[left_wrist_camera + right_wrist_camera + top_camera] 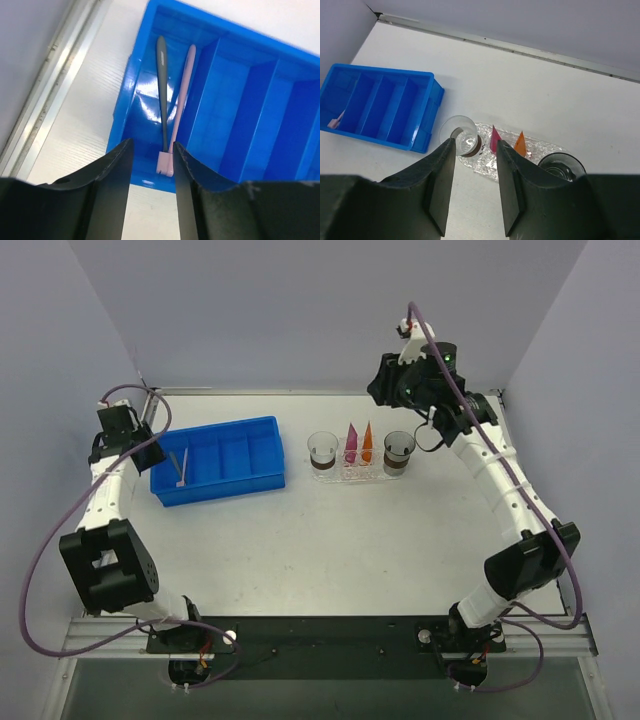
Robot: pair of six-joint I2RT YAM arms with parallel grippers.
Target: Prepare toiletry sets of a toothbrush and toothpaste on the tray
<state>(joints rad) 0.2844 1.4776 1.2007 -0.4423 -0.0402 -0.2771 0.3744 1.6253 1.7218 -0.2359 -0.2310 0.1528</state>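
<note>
The left tool (151,145) is positioned over the left end compartment of the blue bin (230,455), which sits on the left half of the counter (300,550). Its jaws stand apart with a clear gap and grip nothing. In the left wrist view, that compartment holds two items lying side by side on the bin floor: the grey toothbrush (162,95) and a pink toothbrush (183,95). Their near ends appear within the gap between the fingers (112,185). Contact between finger and brush has not been made. The right tool (476,145) is raised well above the counter behind the tray (542,148), jaws apart, holding nothing. The tray lies just right of the bin and apart from it. A clear glass (460,134) stands at the tray's left end and a second glass (560,167) at its right end. Between the glasses, the pink toothpaste tube (494,140) and the orange toothpaste tube (520,144) stand upright, close together, crimped ends up. Both toothbrushes are in the bin, well apart from the tray.
</note>
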